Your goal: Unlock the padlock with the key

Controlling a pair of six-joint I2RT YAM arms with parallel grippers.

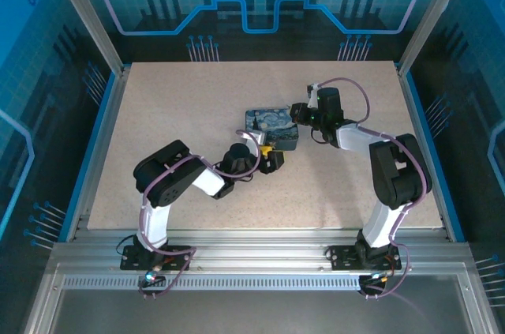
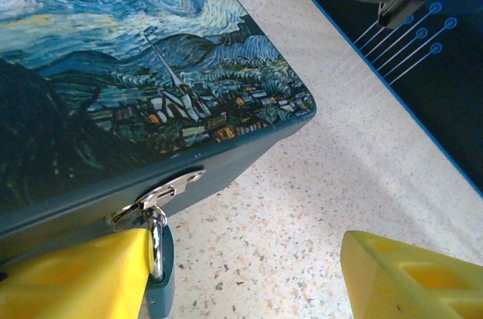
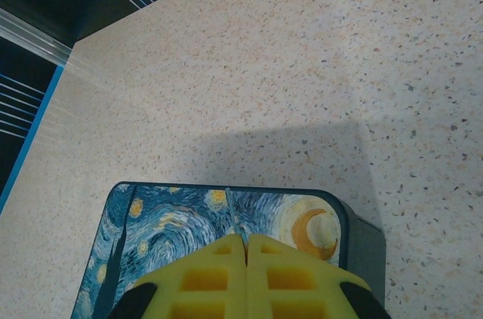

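Observation:
The small teal box (image 1: 272, 130) with a starry-night lid sits mid-table. In the left wrist view a silver hasp (image 2: 162, 191) on its front wall carries the padlock (image 2: 161, 277), a teal body on a silver shackle. My left gripper (image 2: 241, 277) stands open at the box's front, and its left finger (image 2: 75, 274) touches the padlock's side while the other finger is far off to the right. My right gripper (image 3: 246, 240) hovers over the lid, shut on the key (image 3: 235, 214), whose thin grey-blue tip sticks out past the fingertips.
The speckled tabletop (image 1: 197, 97) lies open around the box. Blue side walls and an aluminium frame (image 1: 102, 121) border it. The right arm (image 1: 394, 176) reaches in from the right, the left arm (image 1: 173, 176) from the lower left.

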